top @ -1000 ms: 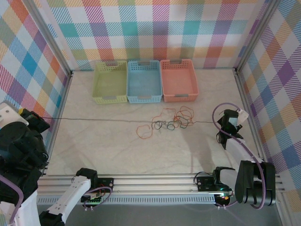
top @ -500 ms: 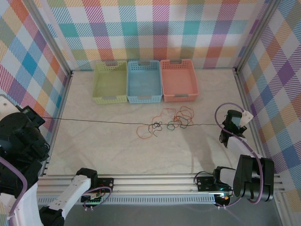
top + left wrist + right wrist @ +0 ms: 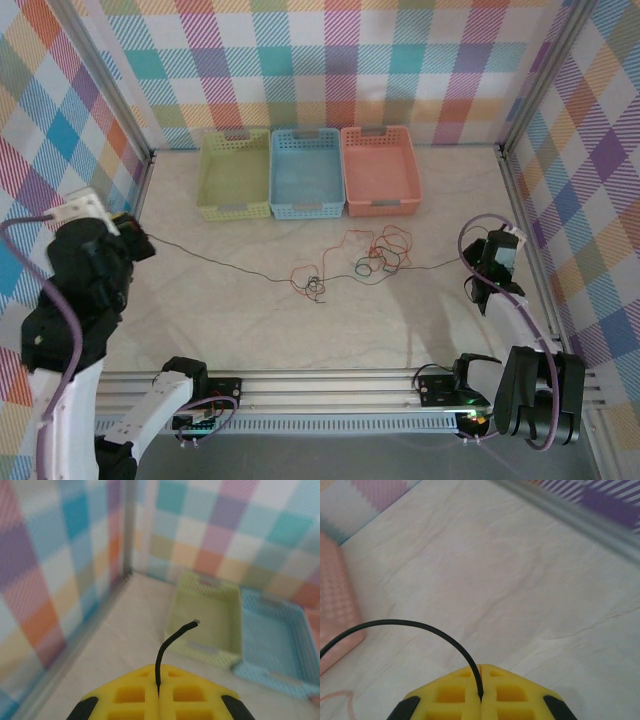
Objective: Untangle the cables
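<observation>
A thin black cable (image 3: 250, 272) sags across the table from my left gripper (image 3: 138, 240) to my right gripper (image 3: 478, 264). Midway it passes through a small dark knot (image 3: 315, 287) and loose loops of the orange cable (image 3: 390, 236). Another dark strand is mixed into those loops; I cannot trace it fully. In the left wrist view the yellow fingers of the left gripper (image 3: 159, 674) are shut on the black cable's end (image 3: 167, 645), which pokes up past them. The right gripper (image 3: 481, 670) is likewise shut on the black cable (image 3: 410, 625), which arcs away leftward.
Three baskets stand in a row at the back: green (image 3: 234, 208), blue (image 3: 307, 208) and salmon (image 3: 380, 206). Checked walls with metal rails close in the table on both sides. Open tabletop lies in front of the tangle.
My left gripper has swung from the far left edge inward and toward the back. The black cable, taut half a second ago, now hangs slack, and the knot slid slightly leftward. The right gripper barely moved.
</observation>
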Robot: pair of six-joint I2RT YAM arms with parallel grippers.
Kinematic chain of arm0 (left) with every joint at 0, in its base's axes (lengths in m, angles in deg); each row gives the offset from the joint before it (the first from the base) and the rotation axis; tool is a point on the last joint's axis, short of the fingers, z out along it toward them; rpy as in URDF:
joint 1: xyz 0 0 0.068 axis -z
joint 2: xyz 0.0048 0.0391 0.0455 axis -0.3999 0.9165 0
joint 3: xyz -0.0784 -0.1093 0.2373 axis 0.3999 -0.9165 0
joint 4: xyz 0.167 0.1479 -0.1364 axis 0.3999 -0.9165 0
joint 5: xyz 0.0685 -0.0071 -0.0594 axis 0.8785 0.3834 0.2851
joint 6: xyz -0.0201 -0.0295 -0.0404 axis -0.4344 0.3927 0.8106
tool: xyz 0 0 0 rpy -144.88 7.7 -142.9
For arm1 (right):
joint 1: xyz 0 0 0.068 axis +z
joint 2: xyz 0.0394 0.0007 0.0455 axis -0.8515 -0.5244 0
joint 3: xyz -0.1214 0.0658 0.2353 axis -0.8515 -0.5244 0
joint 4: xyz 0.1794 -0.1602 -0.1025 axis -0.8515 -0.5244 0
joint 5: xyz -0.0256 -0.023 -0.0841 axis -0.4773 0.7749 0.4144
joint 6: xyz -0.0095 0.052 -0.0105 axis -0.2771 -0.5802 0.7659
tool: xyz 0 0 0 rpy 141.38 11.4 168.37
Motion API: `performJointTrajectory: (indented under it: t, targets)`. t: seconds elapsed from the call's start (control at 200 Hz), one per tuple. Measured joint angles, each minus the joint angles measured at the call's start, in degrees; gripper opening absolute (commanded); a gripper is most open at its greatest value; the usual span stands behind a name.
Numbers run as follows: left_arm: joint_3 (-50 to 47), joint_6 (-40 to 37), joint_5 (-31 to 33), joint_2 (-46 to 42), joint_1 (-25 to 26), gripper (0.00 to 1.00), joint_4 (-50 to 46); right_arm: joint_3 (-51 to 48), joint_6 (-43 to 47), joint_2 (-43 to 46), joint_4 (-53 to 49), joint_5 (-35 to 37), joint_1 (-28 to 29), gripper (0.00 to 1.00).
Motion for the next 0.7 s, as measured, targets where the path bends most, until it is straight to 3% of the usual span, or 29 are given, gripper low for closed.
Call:
performJointTrajectory:
  t: [0.145,0.23,0.32,0.54,0.7]
  targets:
    - [-10.0,3.0,-6.6,1.7,0.0,0.00,1.6,0.2,0.0,1.1,-3.3,-6.2,1.1,0.10]
    - [-14.5,4.2,-7.7,2.6,0.0,0.00,2.0,0.2,0.2,1.2,-4.6,-7.7,1.5,0.40]
    - [-16.0,4.8,-7.9,3.1,0.0,0.00,1.7,0.3,0.2,1.2,-6.1,-7.9,1.5,0.56]
    - [-16.0,5.6,-8.5,3.0,0.0,0.00,2.3,3.4,1.8,4.5,-9.3,-10.1,3.9,0.55]
    - [-16.0,5.6,-9.7,3.0,0.0,0.00,2.4,10.1,7.9,3.2,-10.1,-19.9,13.4,0.54]
